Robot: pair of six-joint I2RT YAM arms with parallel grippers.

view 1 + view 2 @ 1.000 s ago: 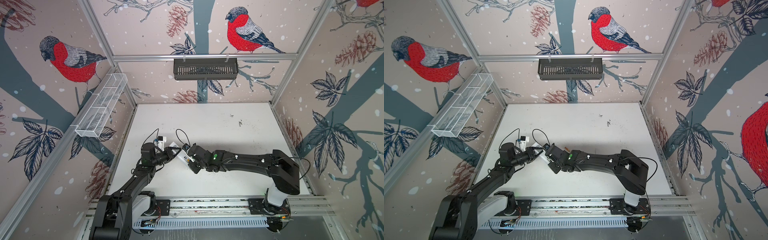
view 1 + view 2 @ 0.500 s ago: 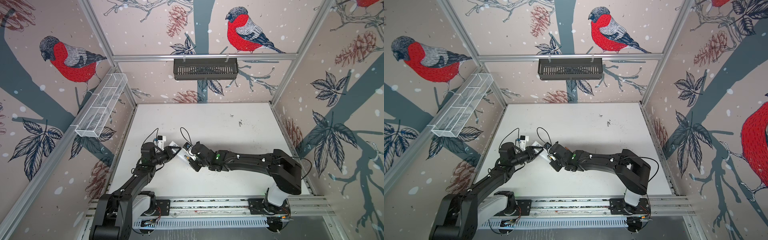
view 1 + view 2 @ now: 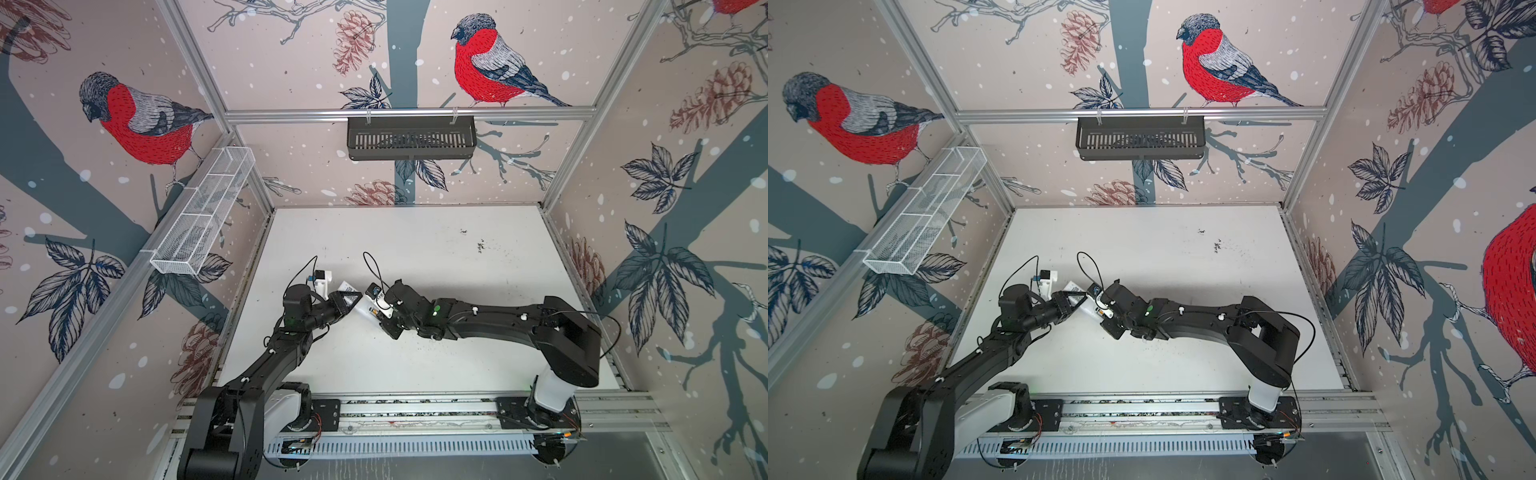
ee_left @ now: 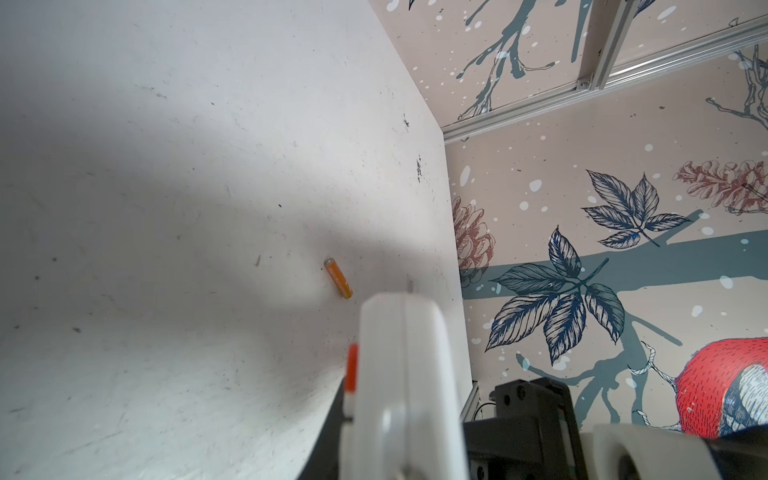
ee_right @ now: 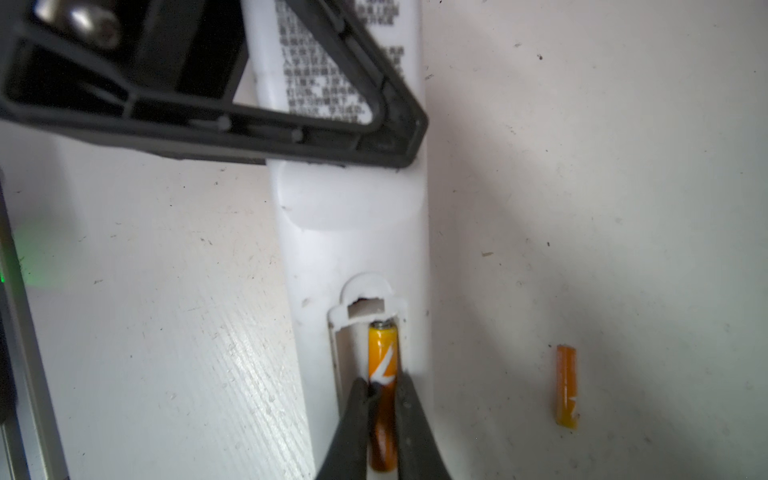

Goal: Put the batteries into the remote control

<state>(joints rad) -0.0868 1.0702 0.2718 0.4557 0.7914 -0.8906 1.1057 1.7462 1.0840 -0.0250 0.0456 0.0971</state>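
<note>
**Where Things Are Sitting**

The remote is sitting over the front left part of the table. The left gripper is squeezing the part away from the slot. One battery is lying in that slot, pinched by the right gripper. The other battery is lying on the table near the remote, not touching it.

All I can find is a block of small black print on the label on the back of the remote control, partly covered by a finger of the left gripper (Chinese characters, I think, too blurred to read), plus a white slash mark on the battery pinched in the right gripper.
</note>
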